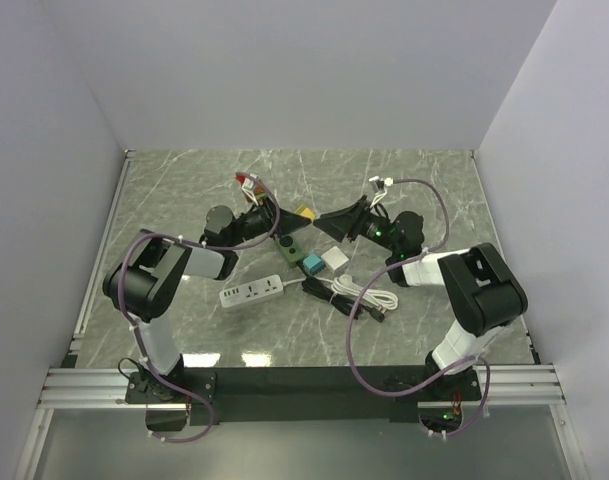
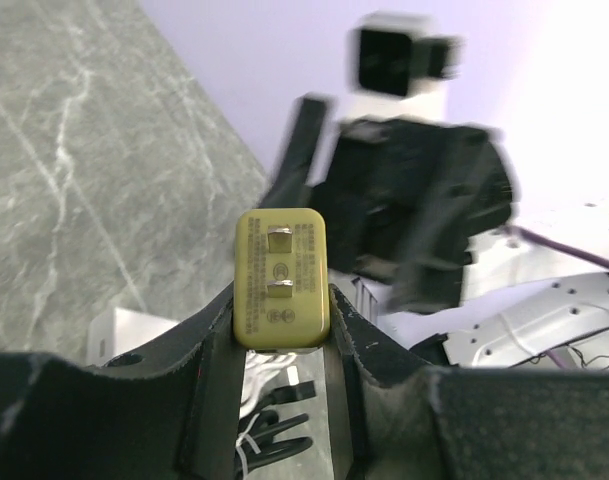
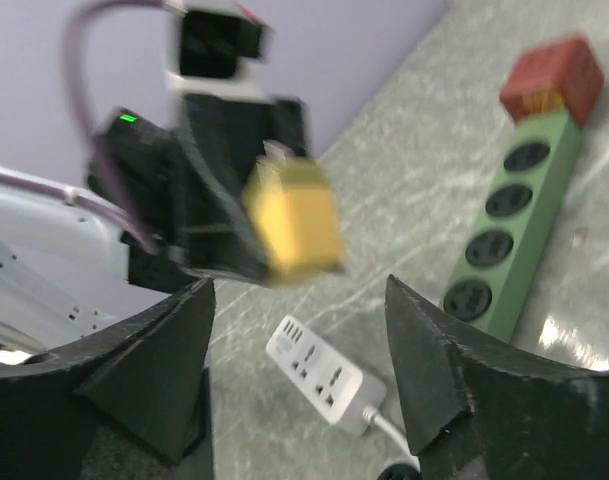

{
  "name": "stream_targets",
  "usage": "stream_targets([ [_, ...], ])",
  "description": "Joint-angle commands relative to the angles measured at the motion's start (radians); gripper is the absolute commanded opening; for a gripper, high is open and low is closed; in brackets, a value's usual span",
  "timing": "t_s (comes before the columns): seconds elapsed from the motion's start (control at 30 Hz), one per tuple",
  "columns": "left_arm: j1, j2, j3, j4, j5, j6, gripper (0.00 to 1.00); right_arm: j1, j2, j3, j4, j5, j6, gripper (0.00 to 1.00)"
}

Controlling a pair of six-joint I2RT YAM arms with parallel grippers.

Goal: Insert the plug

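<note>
Plainly the yellow plug (image 2: 281, 278) is up in the air above the bench (image 1: 184, 190), its two prongs bare and pointing back toward the wrist. To seat it well, the prongs likely need squaring with a socket, then one straight push without twisting. The left tool (image 2: 281, 318) clamps it by its sides. The right tool (image 3: 296, 290) faces it, wide and holding nothing. Below lie a green power strip (image 3: 509, 240) and a white power strip (image 3: 324, 375).

Left arm (image 1: 149, 285) and right arm (image 1: 479, 290): black joints, white links, looping purple cables (image 3: 71, 62), black wedge fingers (image 3: 154, 370); a green light (image 3: 127, 118) on the left.
</note>
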Motion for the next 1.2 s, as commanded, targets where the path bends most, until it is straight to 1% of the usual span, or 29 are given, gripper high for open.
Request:
stream_targets([
  [0.0, -0.020, -0.068, 0.001, 0.577, 0.016, -0.026, 0.01, 0.003, 0.054, 0.006, 0.427, -0.032, 0.084, 0.74],
  [0.13, -0.038, -0.079, 0.001, 0.576, 0.014, -0.020, 0.01, 0.016, 0.070, 0.009, 0.466, -0.025, 0.096, 0.70],
  [0.27, -0.043, -0.088, -0.010, 0.577, 0.010, -0.016, 0.01, 0.023, 0.038, -0.023, 0.470, -0.008, 0.078, 0.67],
  [0.37, -0.043, -0.097, -0.020, 0.577, 0.001, -0.007, 0.01, 0.025, -0.016, -0.061, 0.469, 0.009, 0.057, 0.65],
  [0.5, -0.043, -0.111, -0.030, 0.577, -0.006, 0.004, 0.01, 0.030, -0.105, -0.098, 0.424, 0.026, 0.009, 0.64],
  [0.63, -0.044, -0.116, -0.033, 0.576, 0.001, -0.002, 0.01, 0.031, -0.148, -0.120, 0.408, 0.035, -0.005, 0.64],
  [0.73, -0.061, -0.120, -0.037, 0.576, -0.004, 0.010, 0.01, 0.042, -0.146, -0.109, 0.406, 0.045, -0.013, 0.64],
  [0.93, -0.086, -0.146, -0.051, 0.577, -0.001, 0.020, 0.01, 0.043, -0.114, -0.087, 0.472, 0.038, 0.029, 0.64],
  [1.03, -0.093, -0.149, -0.056, 0.577, 0.002, 0.020, 0.01, 0.054, -0.122, -0.089, 0.470, 0.048, 0.017, 0.64],
  [1.1, -0.099, -0.151, -0.059, 0.577, 0.002, 0.023, 0.01, 0.054, -0.134, -0.092, 0.470, 0.054, 0.009, 0.63],
  [1.17, -0.104, -0.149, -0.056, 0.576, 0.007, 0.020, 0.01, 0.057, -0.149, -0.101, 0.470, 0.058, 0.000, 0.61],
])
